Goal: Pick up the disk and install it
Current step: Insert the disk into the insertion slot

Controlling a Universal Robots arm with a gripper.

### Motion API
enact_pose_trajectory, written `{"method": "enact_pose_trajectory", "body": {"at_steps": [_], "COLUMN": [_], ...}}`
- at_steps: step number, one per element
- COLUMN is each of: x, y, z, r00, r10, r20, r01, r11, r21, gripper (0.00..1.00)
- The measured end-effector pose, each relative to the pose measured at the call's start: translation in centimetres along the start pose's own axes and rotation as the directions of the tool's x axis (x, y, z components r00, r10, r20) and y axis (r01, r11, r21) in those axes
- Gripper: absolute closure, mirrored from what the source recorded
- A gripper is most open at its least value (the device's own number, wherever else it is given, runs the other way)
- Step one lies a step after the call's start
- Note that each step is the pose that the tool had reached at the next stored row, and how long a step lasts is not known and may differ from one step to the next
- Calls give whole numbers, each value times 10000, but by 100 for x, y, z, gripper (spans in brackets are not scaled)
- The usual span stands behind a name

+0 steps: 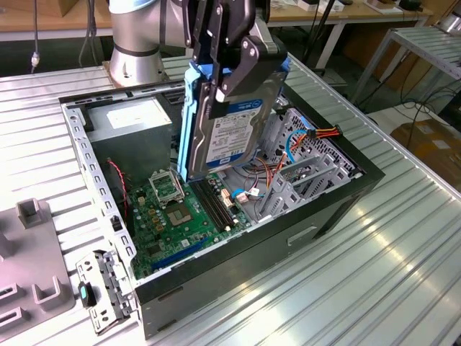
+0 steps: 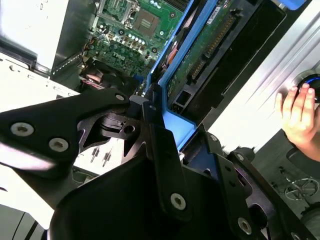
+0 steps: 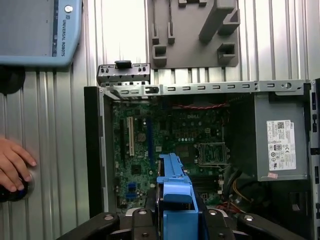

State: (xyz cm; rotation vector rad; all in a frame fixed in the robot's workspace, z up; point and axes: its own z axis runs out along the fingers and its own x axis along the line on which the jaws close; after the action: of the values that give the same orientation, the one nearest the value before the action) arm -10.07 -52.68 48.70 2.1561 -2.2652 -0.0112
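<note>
The black gripper [image 1: 218, 72] clamps the silver-grey, blue-railed metal disk [image 1: 234, 137] upright over the open black computer case [image 1: 302, 231]; lifted, not yet installed.

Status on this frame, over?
Hand shut on the disk. Disk on edge, lifted over the open computer case, not installed. Cables hang by the drive cage.

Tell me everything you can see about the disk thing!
The disk is a flat silver-grey metal box with a white-and-blue label and blue plastic rails on its sides. The end effector grips its upper end, holding it nearly upright, slightly tilted, above the open computer case. I see nothing else touching it.
</note>
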Motion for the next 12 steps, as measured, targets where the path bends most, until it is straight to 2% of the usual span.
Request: {"method": "enact_pose_trajectory", "body": {"at_steps": [3,5,10,12], "x": [3,1,-3,0], "y": [-86,-219,-408,-519], "z": [0,0,0,1], "r00": [10000,10000,10000,10000], "r10": [0,0,-1,0], "r20": [-1,-1,-1,-2], "r01": [0,0,1,0], "r11": [10000,10000,10000,10000], "r21": [-1,-1,-1,-1], "gripper": [63,63,63,63]}}
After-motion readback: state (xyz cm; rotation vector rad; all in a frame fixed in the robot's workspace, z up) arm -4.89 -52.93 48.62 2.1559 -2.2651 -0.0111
